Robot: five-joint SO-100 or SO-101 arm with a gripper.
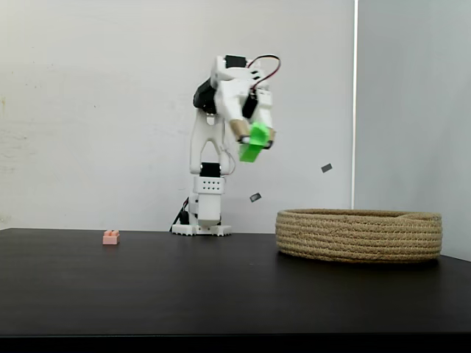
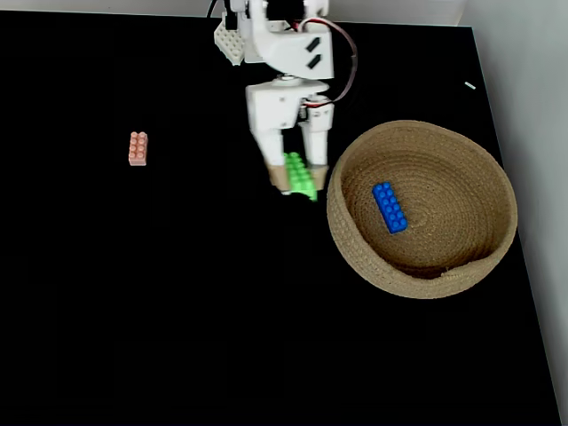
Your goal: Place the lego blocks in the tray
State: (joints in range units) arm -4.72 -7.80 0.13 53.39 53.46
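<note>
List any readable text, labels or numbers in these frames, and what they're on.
None readable.
Green brick, held in the jaws: studs, no print.
Blue brick in the basket: no print.
Pink brick on the table: no print.
Two small dark tags on the wall: too small to read.

A bare tabletop test setup: 1 small white hobby arm point(image 1: 221, 147) bolted at the back of a black counter point(image 1: 221, 294), plain white wall point(image 1: 88, 110) behind.

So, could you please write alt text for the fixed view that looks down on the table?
The white arm's end effector grips a long green studded brick beside a round coiled-rope basket holding a blue brick; a small pink brick lies apart.
</note>
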